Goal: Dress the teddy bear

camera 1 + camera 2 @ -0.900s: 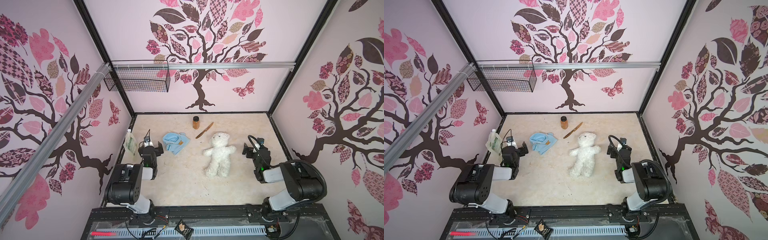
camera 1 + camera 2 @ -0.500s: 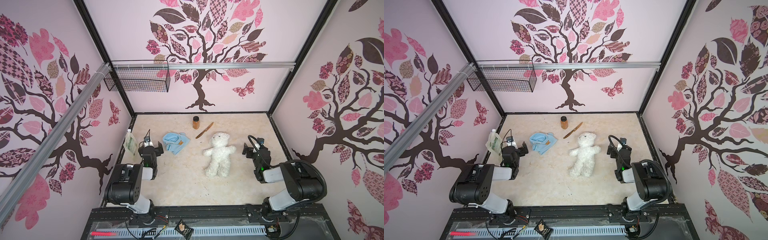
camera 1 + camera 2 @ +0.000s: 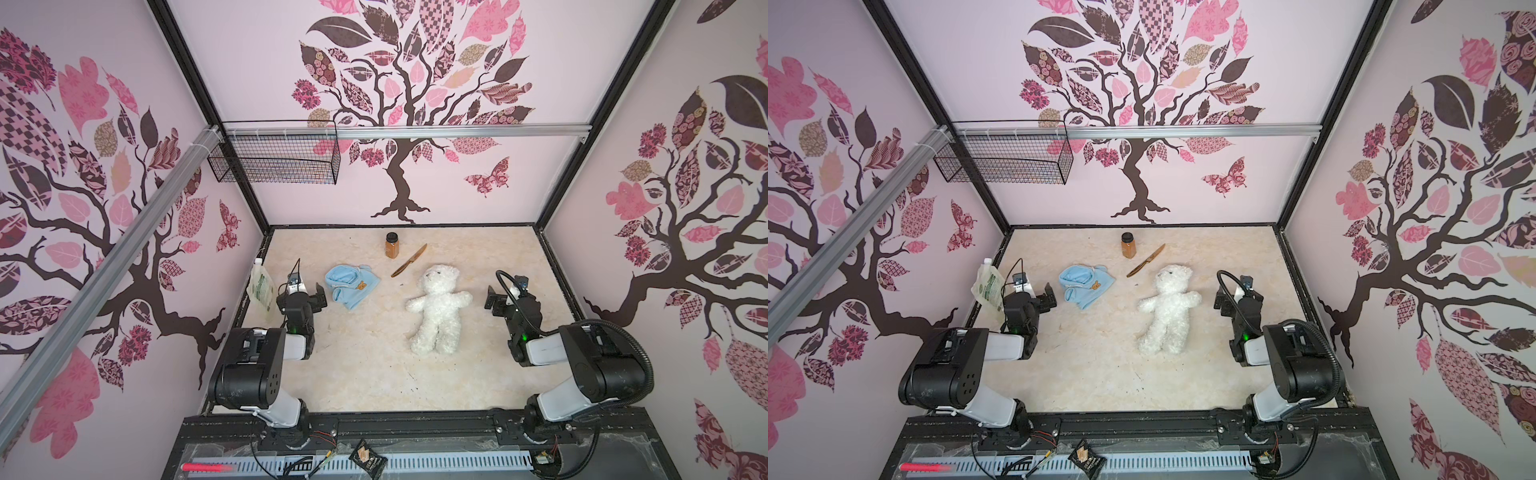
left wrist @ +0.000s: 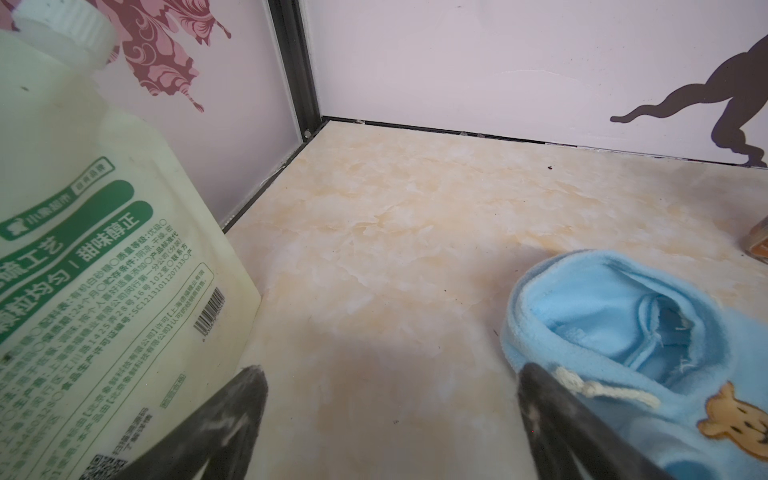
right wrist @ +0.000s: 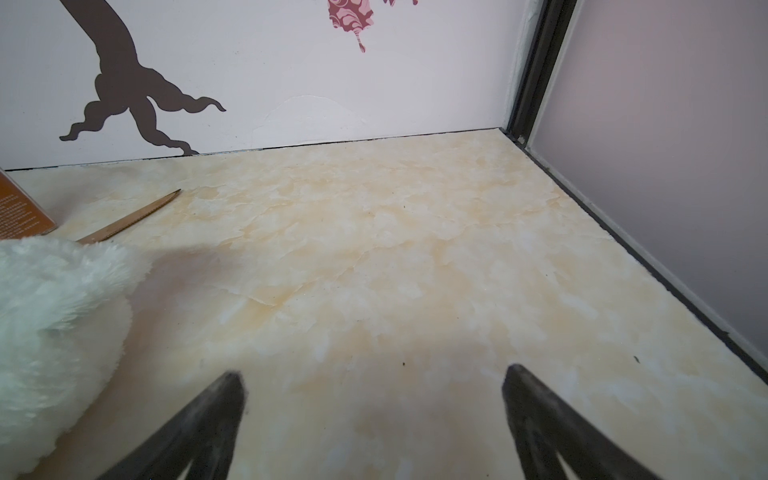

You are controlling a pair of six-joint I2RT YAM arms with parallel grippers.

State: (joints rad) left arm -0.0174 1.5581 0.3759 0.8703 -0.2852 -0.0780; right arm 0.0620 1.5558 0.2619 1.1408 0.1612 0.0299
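The pale marbled counter in front of you carries everything. A black wire basket hangs on the back wall, over the far left corner. The teddy bear lies on its back to the right of the middle, with its head toward the back wall and its arms spread. It wears nothing. To its left, well apart from it, the light blue shirt lies crumpled with its small bear print facing up. A white pouch with green print leans at the left wall. Your left gripper sits low between the pouch and the shirt, jaws spread wide and empty. Your right gripper sits just beside the bear's arm without touching it, also spread and empty. A wooden knife lies near the bear's head, and a small brown jar stands just behind the knife.
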